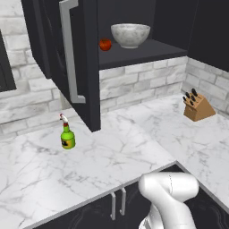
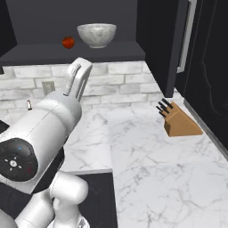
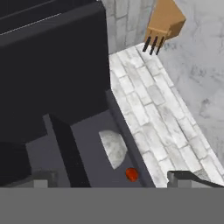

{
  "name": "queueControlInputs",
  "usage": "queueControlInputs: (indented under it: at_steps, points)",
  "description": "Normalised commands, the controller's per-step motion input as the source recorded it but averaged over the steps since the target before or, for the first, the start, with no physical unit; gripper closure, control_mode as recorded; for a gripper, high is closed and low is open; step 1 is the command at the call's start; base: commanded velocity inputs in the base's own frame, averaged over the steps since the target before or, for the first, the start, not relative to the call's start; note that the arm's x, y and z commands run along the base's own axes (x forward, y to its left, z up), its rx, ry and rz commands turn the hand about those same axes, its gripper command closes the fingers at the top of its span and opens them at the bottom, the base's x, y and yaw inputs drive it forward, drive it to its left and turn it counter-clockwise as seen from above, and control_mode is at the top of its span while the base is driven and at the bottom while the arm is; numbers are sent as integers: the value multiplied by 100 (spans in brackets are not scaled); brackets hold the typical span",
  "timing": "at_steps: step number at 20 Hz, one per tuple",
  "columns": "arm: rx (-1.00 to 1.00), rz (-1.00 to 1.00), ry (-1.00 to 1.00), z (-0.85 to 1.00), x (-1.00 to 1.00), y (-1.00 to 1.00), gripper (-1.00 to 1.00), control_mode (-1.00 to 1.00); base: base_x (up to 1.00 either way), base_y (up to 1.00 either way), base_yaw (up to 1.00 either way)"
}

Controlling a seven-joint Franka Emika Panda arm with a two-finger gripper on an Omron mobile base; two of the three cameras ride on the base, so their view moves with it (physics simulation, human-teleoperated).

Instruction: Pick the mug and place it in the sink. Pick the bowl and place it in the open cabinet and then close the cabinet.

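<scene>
The speckled grey-white bowl (image 1: 130, 35) (image 2: 96, 34) stands upright on the shelf of the open black wall cabinet (image 1: 134, 56) (image 2: 53, 53). The cabinet's door (image 1: 85, 67), with its long silver bar handle (image 1: 68, 53), swings out over the counter. From the side, the hand view catches part of the bowl (image 3: 114, 148) under the cabinet's top (image 3: 52, 65). My gripper (image 3: 113, 179) is open, with nothing between its fingertips (image 3: 186, 177), and hangs in front of the shelf. The mug and the sink are out of view.
A small red fruit (image 1: 105, 44) (image 2: 68, 42) (image 3: 131, 174) lies left of the bowl on the shelf. A green bottle (image 1: 67, 137) stands on the marble counter (image 1: 112, 152) under the door. A wooden knife block (image 1: 198, 107) (image 2: 178, 120) (image 3: 164, 24) sits in the corner.
</scene>
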Motion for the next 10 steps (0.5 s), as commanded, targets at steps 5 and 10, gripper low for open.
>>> queueControlInputs:
  at_steps: [5, 10]
  points:
    - [-23, -5, -41, 7, -39, -30, -100, -100, 0, 0, 0]
    - [-15, -11, -22, 4, -3, -29, -100, -100, 0, 0, 0]
